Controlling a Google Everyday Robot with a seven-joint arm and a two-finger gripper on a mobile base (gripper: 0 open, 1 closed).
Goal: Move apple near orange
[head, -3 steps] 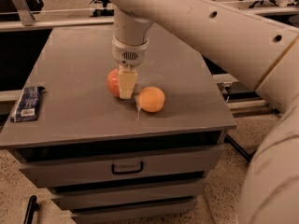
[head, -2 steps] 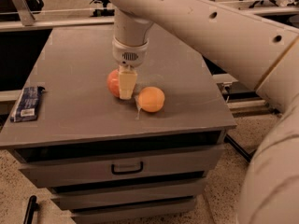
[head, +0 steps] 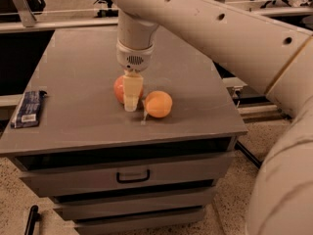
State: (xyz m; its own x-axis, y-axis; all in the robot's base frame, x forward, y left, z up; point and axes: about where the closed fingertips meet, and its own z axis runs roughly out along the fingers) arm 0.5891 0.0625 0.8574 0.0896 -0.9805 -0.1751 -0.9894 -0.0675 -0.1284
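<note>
A grey drawer cabinet (head: 195, 116) is standing on a speckled floor, with a black handle (head: 132, 176) showing on its top drawer. At the far left, a dark blue packet (head: 28, 109) is lying flat at the left edge of the cabinet top, well apart from the fruit. Below it, a black rod-like object (head: 31, 219) is resting on the floor by the cabinet's near left corner. Near the middle of the top, the apple (head: 119, 88), round and red-pink, is sitting on the surface. Its right side is being covered by the robot's gripper (head: 130, 102), which is reaching straight down from above, its pale tip coming down to the surface just in front of the fruit. Whether the gripper is clamped on the apple or standing apart from it cannot be told from this angle. Just right of the gripper, the orange (head: 159, 104), smooth and pale orange, is resting on the top, slightly nearer than the apple. The two fruits are lying close together, with only the gripper showing between them. A thin pale sliver (head: 145, 115) is lying at the orange's near left side; what it is cannot be told. At the right, the robot's thick cream arm (head: 220, 28) is stretching across the frame, running from the near right up over the cabinet's far side and bending down to the gripper.
</note>
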